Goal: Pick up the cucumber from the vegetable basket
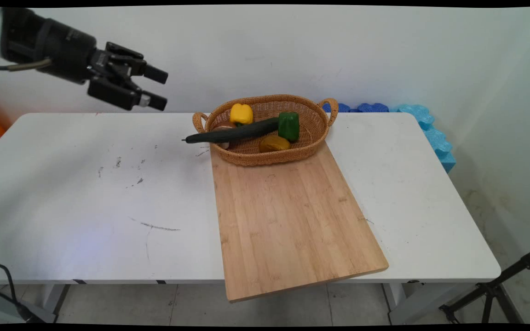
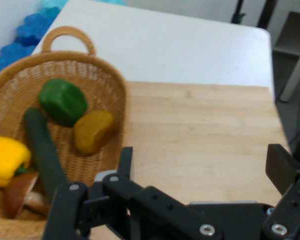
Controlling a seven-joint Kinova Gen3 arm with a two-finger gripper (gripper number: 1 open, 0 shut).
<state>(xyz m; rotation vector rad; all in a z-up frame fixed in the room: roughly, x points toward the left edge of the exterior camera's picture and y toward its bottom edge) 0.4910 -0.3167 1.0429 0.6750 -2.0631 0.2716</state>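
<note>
My black gripper hangs open in the air at the upper left, well above the white table, holding nothing. To its right stands a wicker basket on the far end of a wooden cutting board. Inside lie a yellow bell pepper, a green bell pepper, a brownish-yellow potato, a mushroom and a long dark cucumber whose tip juts over the left rim. The hand view shows the basket, green pepper, potato, cucumber, yellow pepper and mushroom beyond the spread fingers.
The cutting board overhangs the table's near edge. Blue foam pieces lie behind the table's far right corner. A black tripod leg stands on the floor at the lower right. Dark scuff marks dot the table's left half.
</note>
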